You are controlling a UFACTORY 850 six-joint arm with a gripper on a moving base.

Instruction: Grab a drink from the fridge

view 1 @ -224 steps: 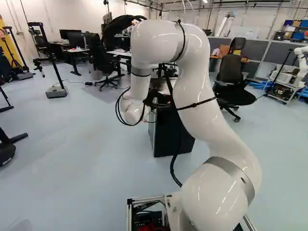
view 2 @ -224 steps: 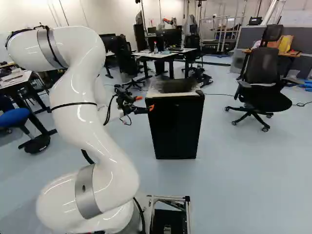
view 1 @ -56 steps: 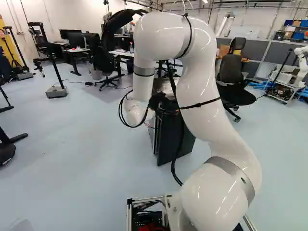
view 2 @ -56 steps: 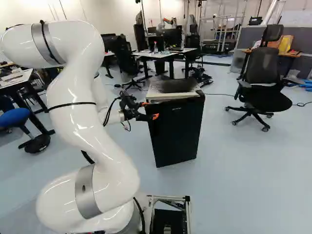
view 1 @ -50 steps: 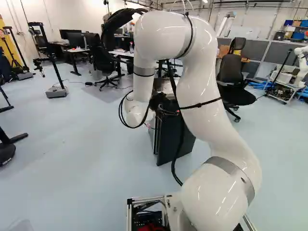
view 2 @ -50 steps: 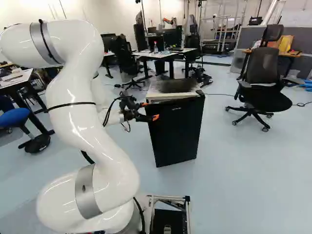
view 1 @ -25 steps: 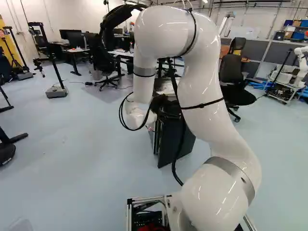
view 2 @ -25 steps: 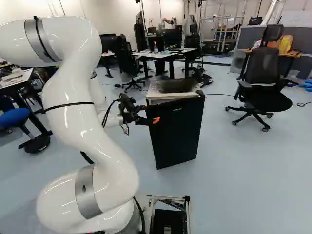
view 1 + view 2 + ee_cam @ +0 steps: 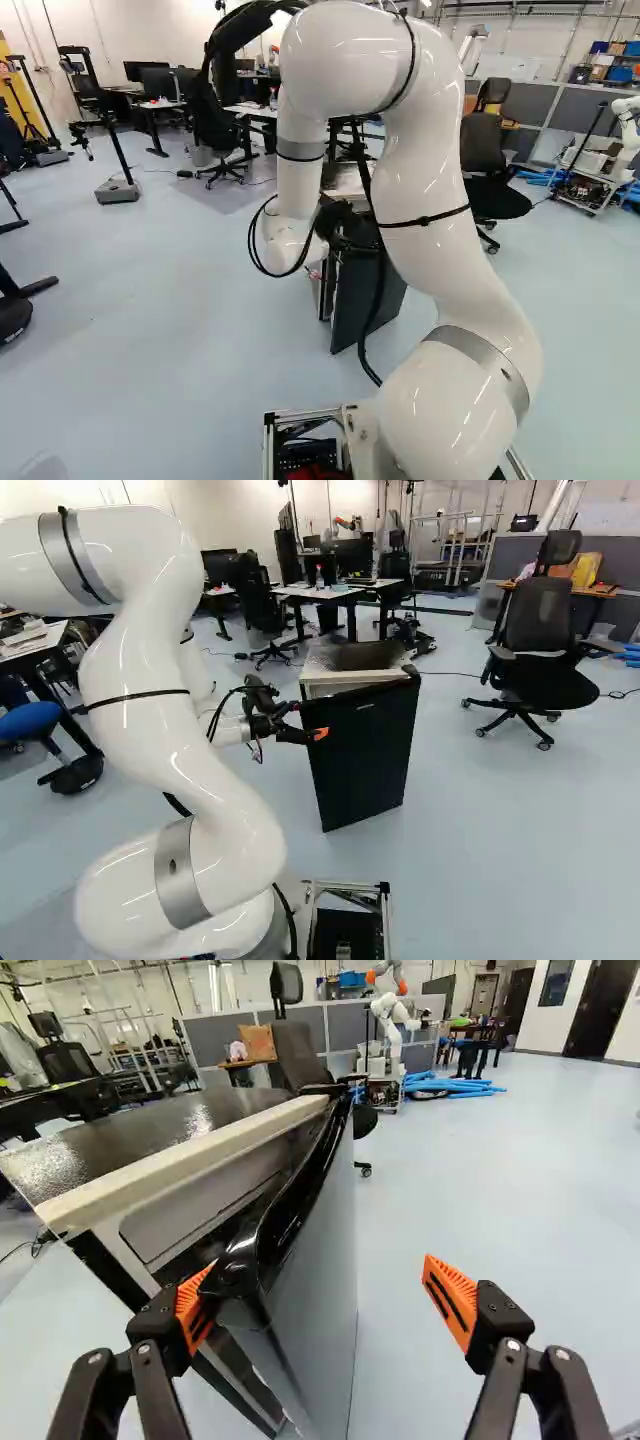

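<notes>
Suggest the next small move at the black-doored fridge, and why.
I'd ease the flat black fridge door a bit wider, pulling gently: it's only partly open, and one orange pad of the open black two-fingered gripper sits behind the door's free edge, in the gap.

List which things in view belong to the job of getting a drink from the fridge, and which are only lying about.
For the job:
fridge, no drink visible inside
its door, ajar
the tool, open, one finger at the door's edge

Only lying about:
black office chair
blue stool
white-topped desk
another robot
blue tubes
</notes>
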